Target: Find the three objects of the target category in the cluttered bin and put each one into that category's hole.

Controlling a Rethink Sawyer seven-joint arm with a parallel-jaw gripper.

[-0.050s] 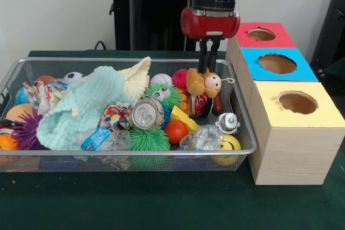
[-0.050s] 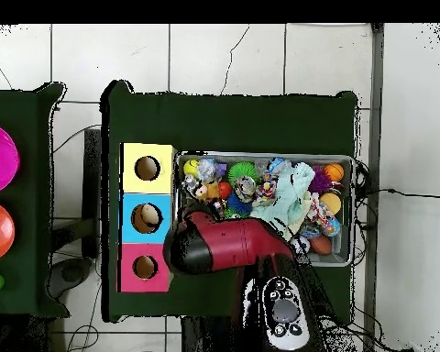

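Gripper [image 1: 208,70]: clamped on plush toy [image 1: 205,83]; raised over the bin's [image 1: 129,153] right end
Boxes [image 1: 294,133]: right of bin

No text, brand, number or sign can be read in either view. The blue label [image 1: 96,139] on the crushed clear bottle in the wire bin [image 1: 245,119] carries pale marks (too small to make out as letters). The silver can [image 1: 146,113] shows only its top end, with nothing legible on it. The yellow [image 1: 295,102], blue [image 1: 276,63] and red [image 1: 262,34] box tops bear holes but no lettering.
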